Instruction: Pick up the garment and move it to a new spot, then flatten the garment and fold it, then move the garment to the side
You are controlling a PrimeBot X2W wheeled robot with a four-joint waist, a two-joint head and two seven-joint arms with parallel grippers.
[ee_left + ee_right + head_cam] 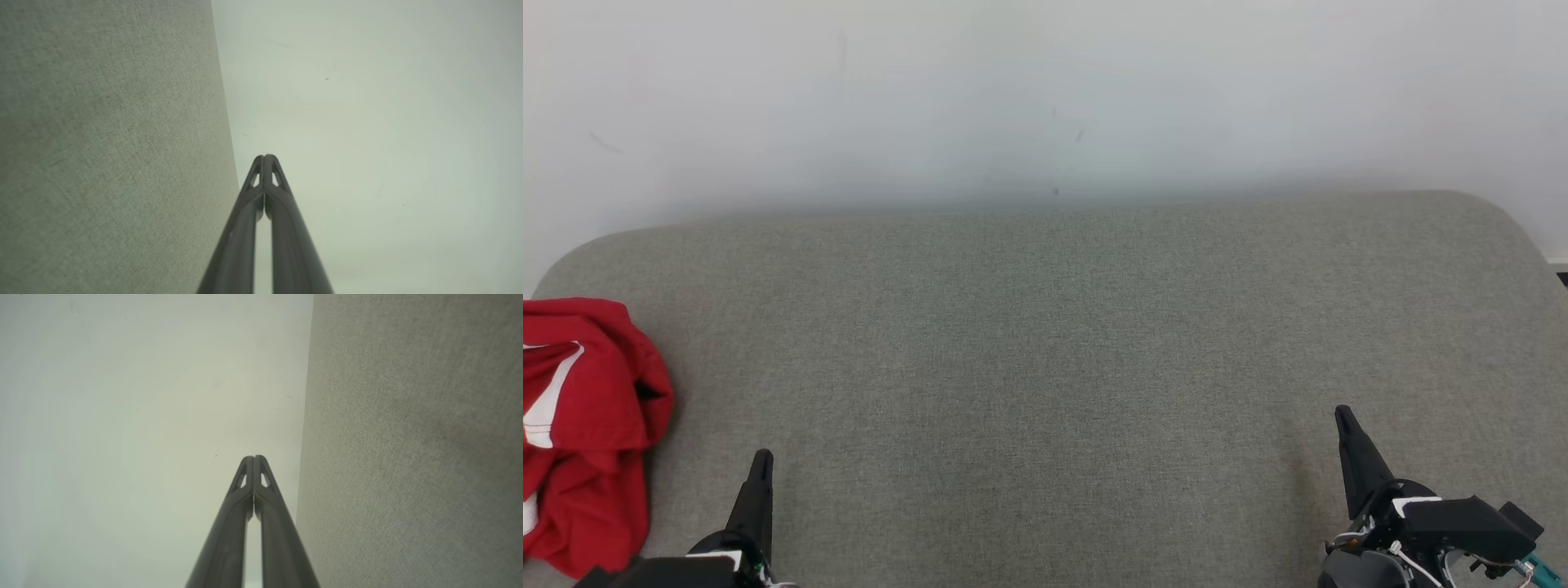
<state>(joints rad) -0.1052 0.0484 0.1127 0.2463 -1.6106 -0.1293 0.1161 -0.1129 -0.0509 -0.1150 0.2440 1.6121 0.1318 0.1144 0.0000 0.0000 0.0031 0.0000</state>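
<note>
Head view. The red garment (580, 425) with white stripes lies crumpled at the far left edge of the grey fabric bench (1045, 343), just beside the left pincer (760, 459) on its outer side and not touching it. It lies well apart from the right pincer (1342, 415), which is at the lower right. Both pincers point towards the pale wall (1045, 98) and each shows as a single dark spike, clenched and holding nothing.

Left wrist view. The left pincer (264, 157) is clenched – its two fingers meet at the tips with nothing between them. Bench (106, 155) fabric lies to one side and the wall (388, 143) lies ahead.

Right wrist view. The right pincer (253, 458) is likewise clenched tip to tip and is empty. The bench (416, 449) lies alongside it, with the wall (122, 416) beyond. Whether the fingers touch the fabric cannot be told.
</note>
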